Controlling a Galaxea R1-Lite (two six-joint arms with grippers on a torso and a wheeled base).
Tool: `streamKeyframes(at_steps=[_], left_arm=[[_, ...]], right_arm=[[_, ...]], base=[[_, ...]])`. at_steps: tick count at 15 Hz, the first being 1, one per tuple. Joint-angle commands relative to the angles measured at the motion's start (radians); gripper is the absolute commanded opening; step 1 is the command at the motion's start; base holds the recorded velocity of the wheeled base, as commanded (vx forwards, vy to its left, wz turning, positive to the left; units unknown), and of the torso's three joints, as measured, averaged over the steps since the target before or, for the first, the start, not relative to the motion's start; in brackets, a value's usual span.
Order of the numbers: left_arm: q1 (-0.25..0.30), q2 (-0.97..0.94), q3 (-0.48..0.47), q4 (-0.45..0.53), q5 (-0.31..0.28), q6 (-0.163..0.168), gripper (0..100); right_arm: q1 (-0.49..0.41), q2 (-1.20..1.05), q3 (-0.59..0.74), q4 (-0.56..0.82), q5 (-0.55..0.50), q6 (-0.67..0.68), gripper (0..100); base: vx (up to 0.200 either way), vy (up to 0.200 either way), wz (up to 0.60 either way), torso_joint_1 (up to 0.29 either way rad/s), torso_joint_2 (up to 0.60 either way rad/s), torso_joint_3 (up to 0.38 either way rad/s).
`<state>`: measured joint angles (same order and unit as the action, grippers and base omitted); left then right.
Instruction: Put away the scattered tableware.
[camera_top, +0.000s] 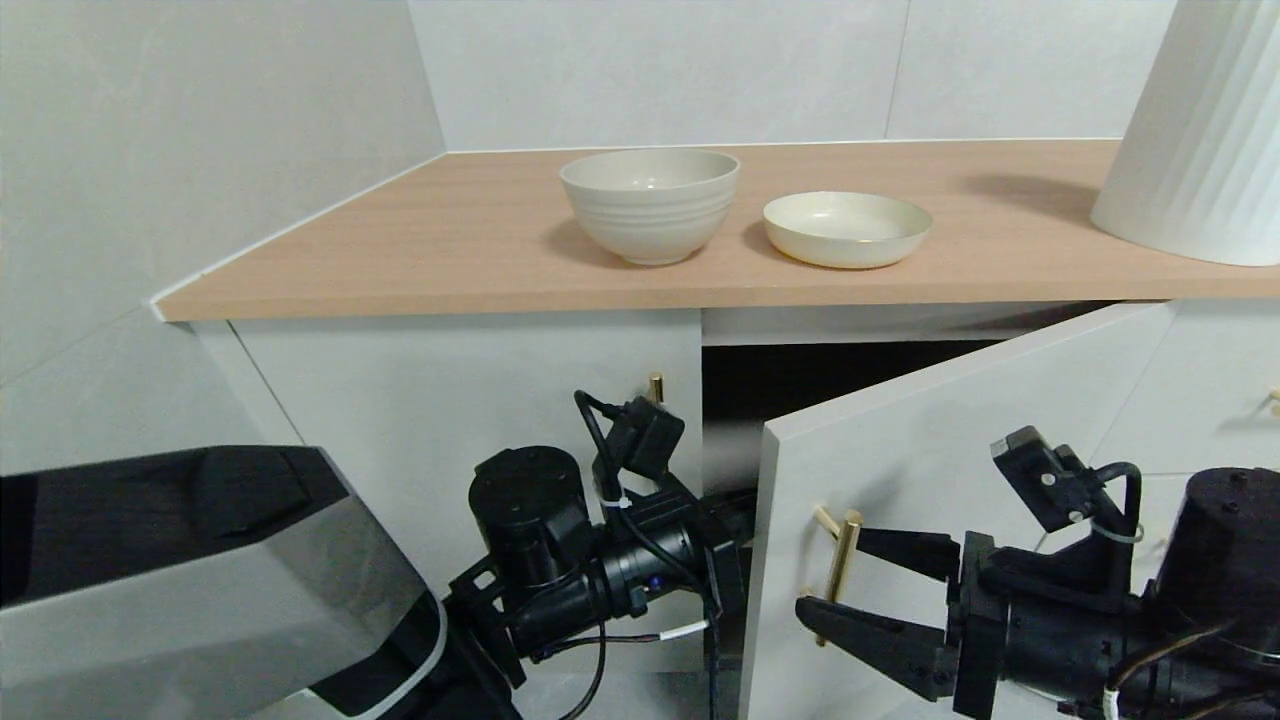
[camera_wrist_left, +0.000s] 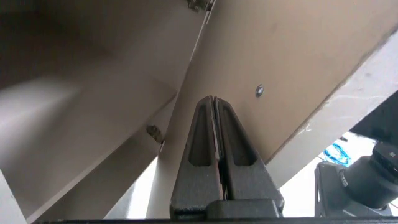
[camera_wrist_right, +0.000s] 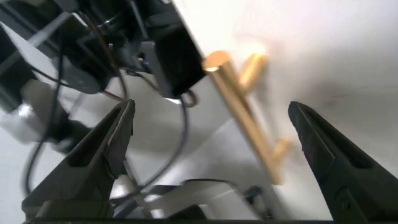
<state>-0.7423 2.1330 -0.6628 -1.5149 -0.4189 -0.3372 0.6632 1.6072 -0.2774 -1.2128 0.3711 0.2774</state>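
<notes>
By my reckoning I'm at the step of opening the cupboard, before any tableware gets moved. The bowl (camera_top: 650, 205) and the shallow dish (camera_top: 847, 228) sit side by side, just apart, on the tabletop (camera_top: 400, 260) above me, and neither is touched. My right fingers (camera_top: 830, 570) are spread wide on either side of the gold handle (camera_top: 845, 555) of the cupboard door (camera_top: 950, 430), which stands partly ajar, and they are not gripping it. My left fingers (camera_wrist_left: 214, 102) are pressed together with nothing between them, poked in behind the door's inner face. Next, I judge, the door wants swinging wider, either by clamping the right fingers on the handle and pulling, or by pushing from inside with the left. The head view gives me the tableware and the dark gap of the cupboard (camera_top: 850, 375). The right wrist view shows the handle standing between my spread fingers, and the left wrist view shows the door's back with its screw (camera_wrist_left: 259, 91).
</notes>
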Motion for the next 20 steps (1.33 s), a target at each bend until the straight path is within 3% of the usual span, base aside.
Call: streamKeyframes(at_steps=[1, 2, 4, 7, 8, 9, 13, 14, 16, 17, 20], left_arm=[[0.0, -0.005, -0.001, 0.001, -0.001, 0.0, 0], [0.0, -0.01, 0.0, 0.001, -0.001, 0.0, 0], [0.006, -0.008, -0.006, 0.007, -0.001, 0.0, 0], [0.006, -0.016, -0.012, 0.018, -0.003, 0.003, 0], [0.006, -0.019, -0.015, 0.024, -0.003, 0.003, 0], [0.006, -0.034, -0.064, 0.099, -0.003, 0.004, 0], [0.001, -0.088, -0.06, 0.191, -0.003, 0.014, 0], [0.001, -0.104, -0.058, 0.217, -0.003, 0.03, 0], [-0.003, -0.146, -0.052, 0.305, 0.0, 0.095, 0], [-0.017, -0.156, -0.051, 0.32, 0.012, 0.104, 0], [-0.049, -0.145, -0.049, 0.321, 0.023, 0.104, 0]], right_arm=[[-0.017, -0.059, 0.046, 0.007, -0.001, -0.089, 100], [-0.017, -0.104, 0.061, 0.044, -0.004, -0.119, 100], [-0.019, -0.297, 0.049, 0.297, -0.057, -0.124, 100], [0.009, -0.484, -0.025, 0.659, -0.314, -0.129, 100], [0.013, -0.5, -0.026, 0.684, -0.327, -0.127, 100], [0.032, -0.558, -0.028, 0.783, -0.334, -0.123, 100], [0.059, -0.552, -0.016, 0.825, -0.296, -0.123, 100], [0.059, -0.549, -0.016, 0.826, -0.287, -0.123, 100], [0.062, -0.549, -0.011, 0.826, -0.281, -0.123, 100], [0.069, -0.549, -0.011, 0.826, -0.281, -0.123, 100], [0.078, -0.549, -0.006, 0.828, -0.279, -0.124, 100]], base=[[0.0, 0.0, 0.0, 0.0, 0.0, 0.0], [0.0, 0.0, 0.0, 0.0, 0.0, 0.0], [0.0, 0.0, 0.0, 0.0, 0.0, 0.0], [0.0, 0.0, 0.0, 0.0, 0.0, 0.0], [0.0, 0.0, 0.0, 0.0, 0.0, 0.0], [0.0, 0.0, 0.0, 0.0, 0.0, 0.0], [0.0, 0.0, 0.0, 0.0, 0.0, 0.0], [0.0, 0.0, 0.0, 0.0, 0.0, 0.0], [0.0, 0.0, 0.0, 0.0, 0.0, 0.0], [0.0, 0.0, 0.0, 0.0, 0.0, 0.0], [0.0, 0.0, 0.0, 0.0, 0.0, 0.0]])
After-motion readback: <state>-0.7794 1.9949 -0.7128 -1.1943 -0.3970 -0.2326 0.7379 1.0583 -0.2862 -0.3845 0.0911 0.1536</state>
